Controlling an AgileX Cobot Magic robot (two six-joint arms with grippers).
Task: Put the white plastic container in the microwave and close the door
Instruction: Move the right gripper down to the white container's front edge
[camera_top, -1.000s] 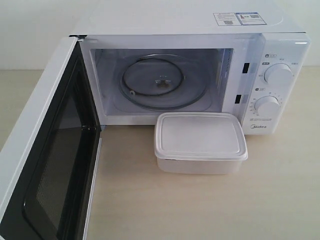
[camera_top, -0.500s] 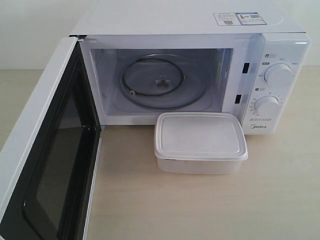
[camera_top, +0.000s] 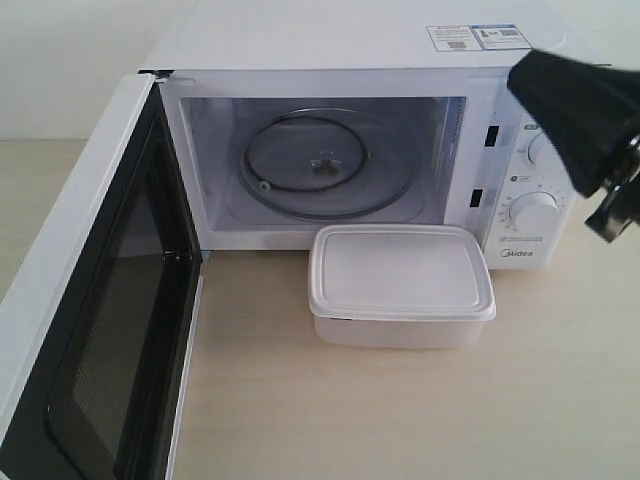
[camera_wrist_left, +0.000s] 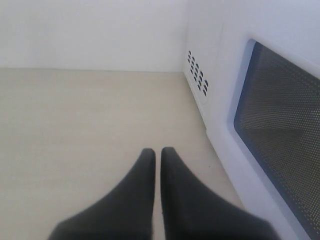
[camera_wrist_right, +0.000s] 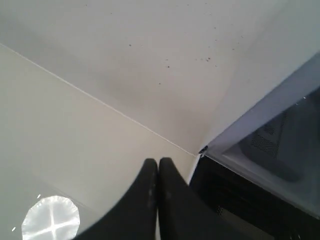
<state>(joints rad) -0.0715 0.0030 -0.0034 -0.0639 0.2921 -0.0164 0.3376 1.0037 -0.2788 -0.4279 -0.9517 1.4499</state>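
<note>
The white plastic container (camera_top: 400, 282) sits lidded on the table just in front of the right half of the microwave (camera_top: 380, 40). The door (camera_top: 110, 330) is swung wide open to the left, showing its black inner frame. My right gripper (camera_top: 518, 82) hovers shut and empty in front of the dials, above and right of the container, not touching it. In the right wrist view the right gripper (camera_wrist_right: 158, 161) points across the microwave's top (camera_wrist_right: 150, 75) toward the door (camera_wrist_right: 235, 195). My left gripper (camera_wrist_left: 157, 151) is shut with nothing in it, low over the table beside the door's outer window (camera_wrist_left: 280, 135).
The glass turntable (camera_top: 320, 165) lies bare inside the cavity. The upper dial is partly covered by the right arm. Light wooden table (camera_top: 400, 420) stretches in front of the container. The microwave's side vent holes (camera_wrist_left: 197, 77) face the left gripper.
The right arm has come into the exterior view from the upper right and now covers the upper dial. The container, microwave and door have not moved.
</note>
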